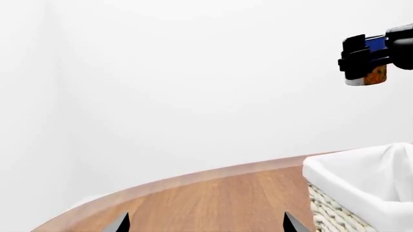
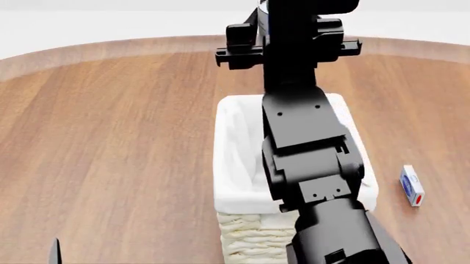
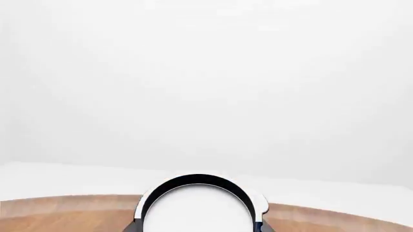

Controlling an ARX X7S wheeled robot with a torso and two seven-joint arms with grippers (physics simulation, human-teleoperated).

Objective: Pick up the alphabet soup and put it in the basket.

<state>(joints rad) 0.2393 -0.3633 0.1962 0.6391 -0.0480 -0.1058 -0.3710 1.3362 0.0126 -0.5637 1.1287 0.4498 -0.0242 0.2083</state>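
The alphabet soup can [image 1: 376,76] shows its blue label and orange base in the left wrist view, held high in the air. My right gripper [image 1: 360,60] is shut on it, above the far end of the basket [image 1: 361,179]. In the right wrist view the can's white top [image 3: 197,210] fills the space between the jaws. In the head view my right gripper [image 2: 288,45] reaches out over the cream wicker basket [image 2: 235,159] with its white liner, and the arm hides the can. My left gripper [image 1: 206,228] is open and empty, low over the wooden table.
The round wooden table [image 2: 110,137] carries the basket at its middle. A small white and blue box [image 2: 411,185] lies on the table to the basket's right. My right arm [image 2: 309,165] covers much of the basket's inside. A white wall stands behind.
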